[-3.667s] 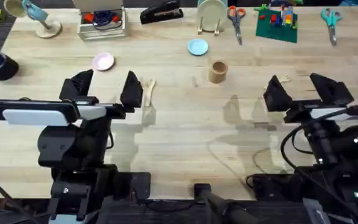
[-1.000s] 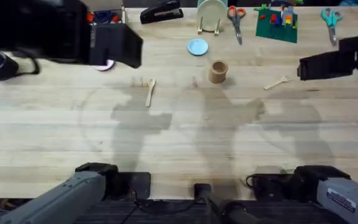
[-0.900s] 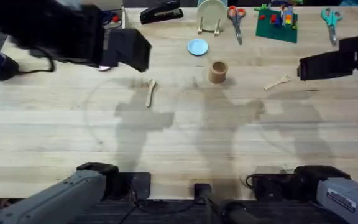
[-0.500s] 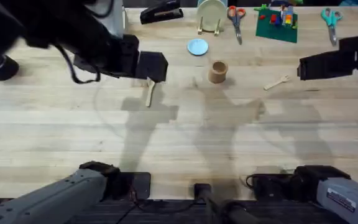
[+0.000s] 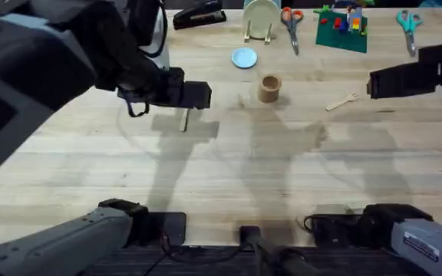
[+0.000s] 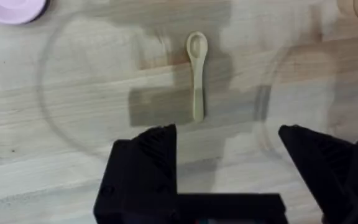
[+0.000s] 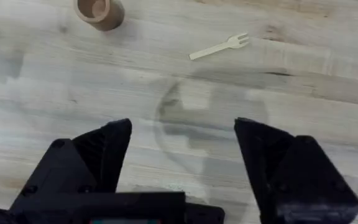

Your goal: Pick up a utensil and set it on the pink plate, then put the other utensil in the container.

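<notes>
Left end effector spread above one spoon; one fork.

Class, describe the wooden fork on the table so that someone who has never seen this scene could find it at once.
Start at the tan cylindrical cup standing near the middle of the wooden table. Look across the bare wood toward the right arm's side: the fork lies flat there, alone. It is small and pale, and its short tines set it apart from the oval-bowled wooden spoon on the cup's other side.
</notes>
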